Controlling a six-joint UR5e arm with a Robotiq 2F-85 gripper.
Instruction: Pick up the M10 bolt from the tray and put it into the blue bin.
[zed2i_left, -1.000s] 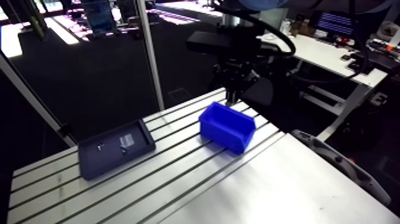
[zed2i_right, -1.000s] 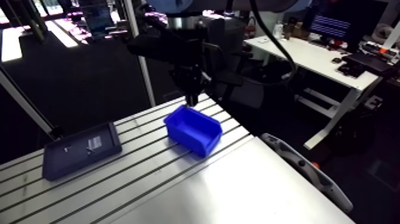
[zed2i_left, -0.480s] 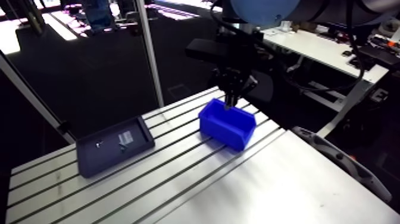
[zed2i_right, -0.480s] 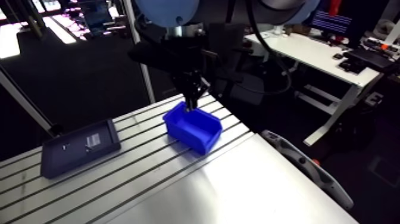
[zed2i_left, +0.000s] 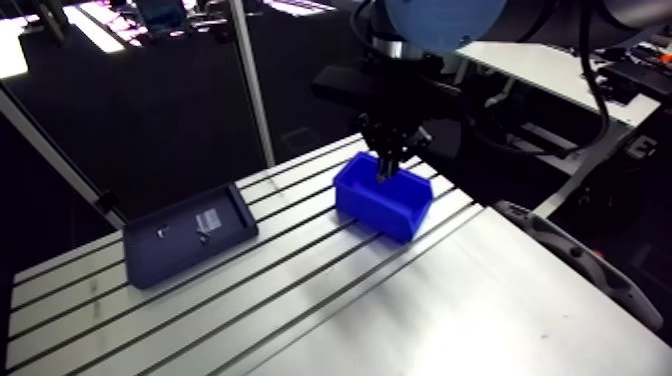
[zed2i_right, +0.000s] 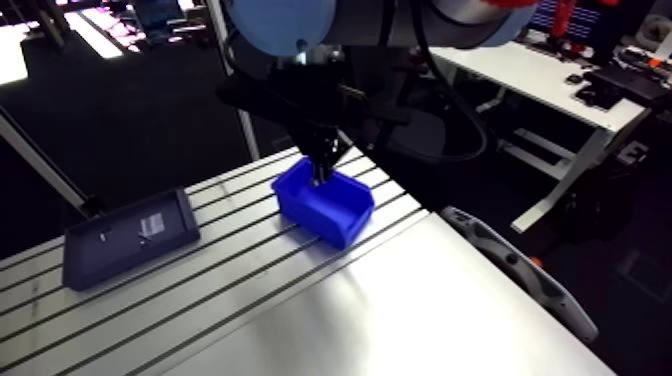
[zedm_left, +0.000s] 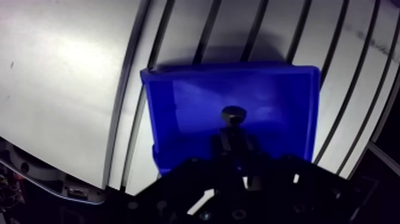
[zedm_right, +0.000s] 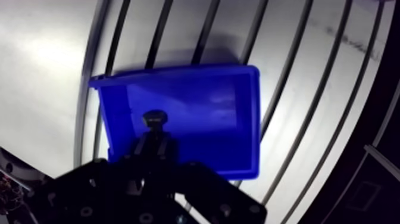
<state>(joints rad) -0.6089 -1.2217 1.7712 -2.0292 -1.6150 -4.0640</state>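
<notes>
The blue bin (zedm_left: 184, 101) stands open-topped on the slotted table, directly under my gripper (zedm_left: 233, 134). In the wrist view the two fingers (zedm_left: 223, 142) are shut on a dark M10 bolt (zedm_left: 232, 114), whose round head sticks out ahead of the fingertips over the bin's inside. In the arm view the gripper (zed2i_left: 385, 172) hangs at the bin's (zed2i_left: 378, 203) rim, near its back wall. The dark tray (zed2i_left: 150, 258) lies on the table to the left of the bin, with a few small parts (zed2i_left: 207, 222) in it.
A smooth metal plate (zed2i_left: 470, 310) covers the table's front right. A grey padded bar (zed2i_left: 585, 268) runs along the right edge. An upright metal post (zed2i_left: 250, 85) stands behind the table, between tray and bin.
The gripper with the bolt has come down from above the bin's back edge to the level of its rim. The arm view has shifted slightly.
</notes>
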